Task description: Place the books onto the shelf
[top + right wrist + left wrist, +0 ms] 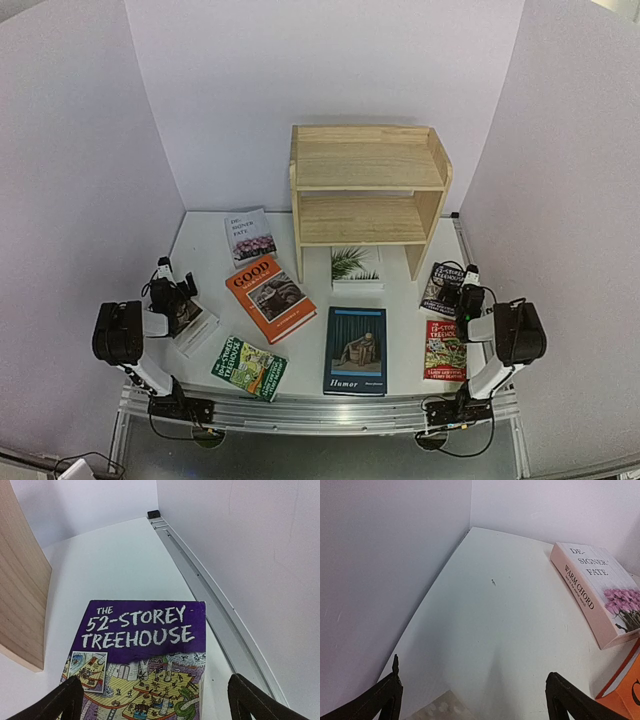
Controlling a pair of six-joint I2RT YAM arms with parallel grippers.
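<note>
**Books flat on desk, both claws spread wide**

Top view: the shelf (pixel 370 185) stands upright at the far middle of the desk (pixel 305 365). Its long axis runs left to right and its open front faces the arms. The palm-leaf book (pixel 356 268) lies on the desk between the shelf's side panels, below the lower tier. The Humor book (pixel 356 350) lies close to the arms, long axis near to far, title at the near end. The orange GOOD book (pixel 270 298) lies on a diagonal from far left to near right. The green Treehouse book (pixel 248 367) is askew too, and the red Treehouse book (pixel 445 350) runs near to far. The left claw (pixel 172 290) hangs over a white book (pixel 197 328), the right claw (pixel 468 290) over the purple Treehouse book (pixel 436 290).

Left wrist view: the left claw (pixel 477 705) has its fingers far apart and grips nothing. The pink-flower book (pixel 592 592) lies flat to the right, spine facing the camera, long axis running away from it.

Right wrist view: the right claw (pixel 152 702) is just as wide open above the purple Treehouse book (pixel 145 650). The book's title end points away from the arm, and the shelf's side panel (pixel 20 590) stands just to its left.
</note>
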